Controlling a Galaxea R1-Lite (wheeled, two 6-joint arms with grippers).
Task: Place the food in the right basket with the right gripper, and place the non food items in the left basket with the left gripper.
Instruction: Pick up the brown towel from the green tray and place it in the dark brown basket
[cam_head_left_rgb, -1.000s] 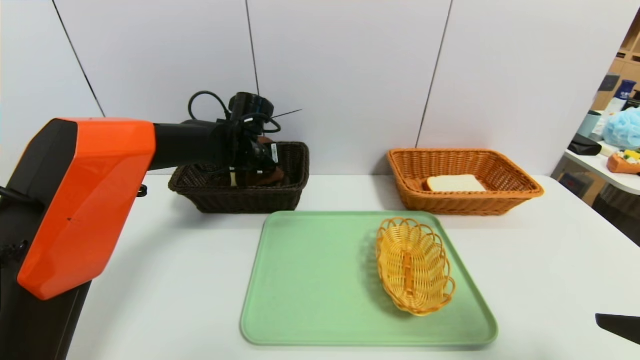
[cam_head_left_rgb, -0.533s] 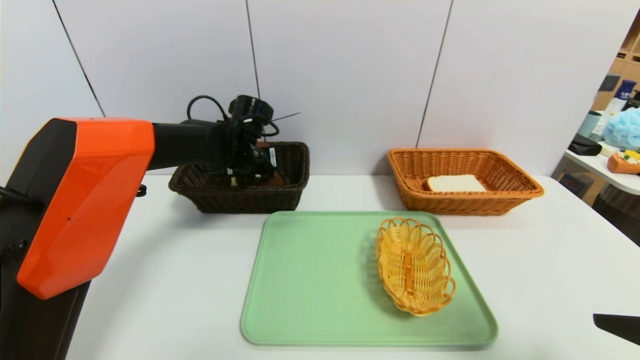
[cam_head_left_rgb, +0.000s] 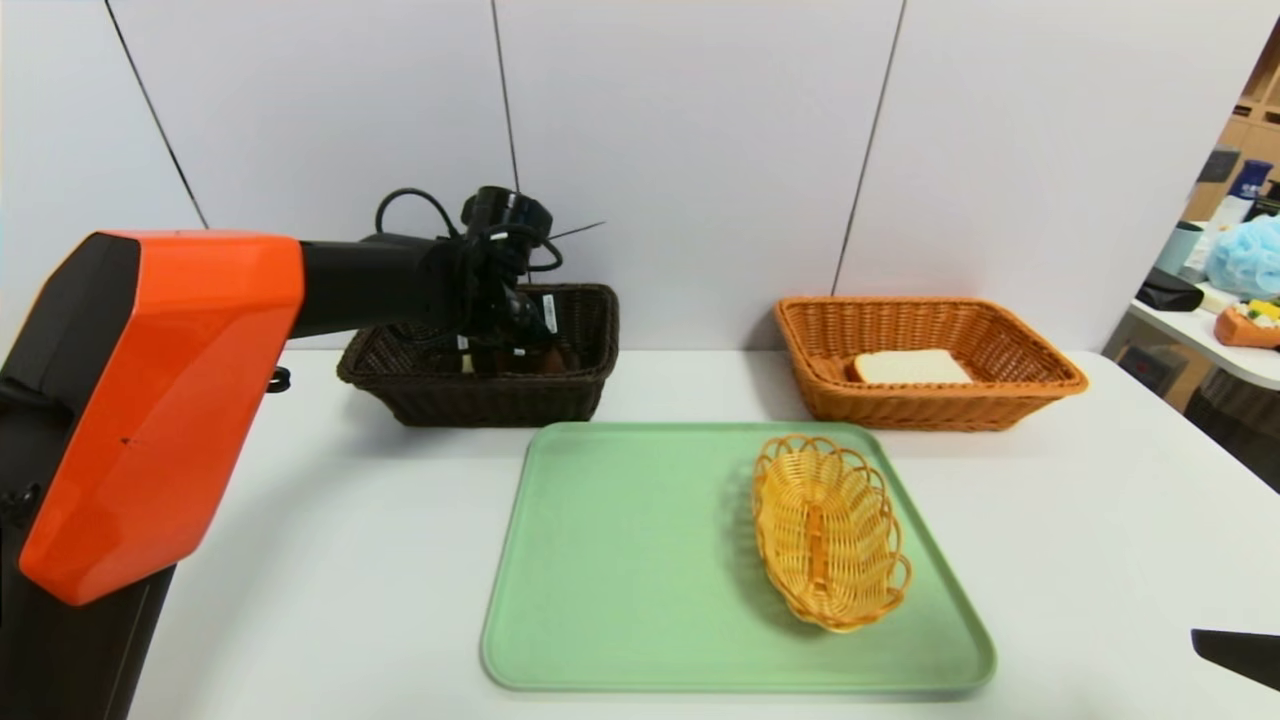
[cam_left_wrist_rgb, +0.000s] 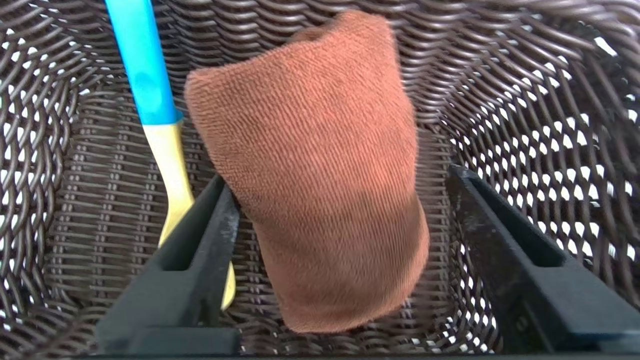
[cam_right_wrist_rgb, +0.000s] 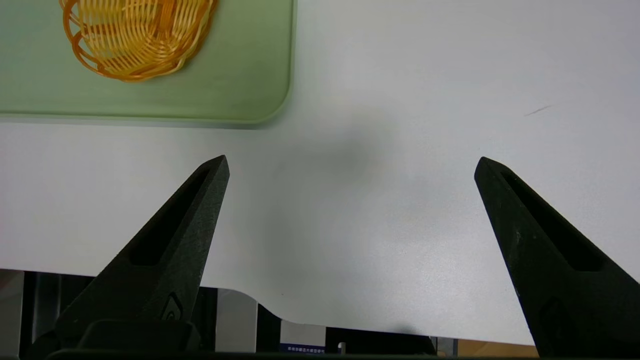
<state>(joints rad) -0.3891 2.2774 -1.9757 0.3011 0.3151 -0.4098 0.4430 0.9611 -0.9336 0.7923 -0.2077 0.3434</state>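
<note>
A: What's at the far left?

B: The left gripper (cam_left_wrist_rgb: 340, 200) reaches into the left basket (cam_head_left_rgb: 480, 390), a dark woven one at the back of the bench (cam_head_left_rgb: 330, 560). Its fingers (cam_left_wrist_rgb: 200, 240) stand spread apart, and the rolled brown towel (cam_left_wrist_rgb: 320, 170) lies between them on the basket floor. One finger looks to be touching the roll's side; the other stands clear of it.

A: And the spoon?

B: The spoon (cam_left_wrist_rgb: 165, 145), blue handle and pale-yellow bowl end, lies in the same basket just outside that touching finger, its yellow end passing behind the fingertip.

A: Moving right?

B: A green tray (cam_head_left_rgb: 640, 560) sits on the bench in front of both baskets, and a small yellow oval basket (cam_head_left_rgb: 825, 530) rests on its right part.

A: Then the food?

B: The slice of toast (cam_head_left_rgb: 910, 366) lies flat inside the right basket (cam_head_left_rgb: 930, 400), the orange-tan one, well apart from either set of fingers.

A: The other arm?

B: The right gripper (cam_right_wrist_rgb: 350, 165) hangs over the bench's near right edge, fingers wide apart with nothing between them. The tray's corner and the yellow oval basket lie ahead of it.
</note>
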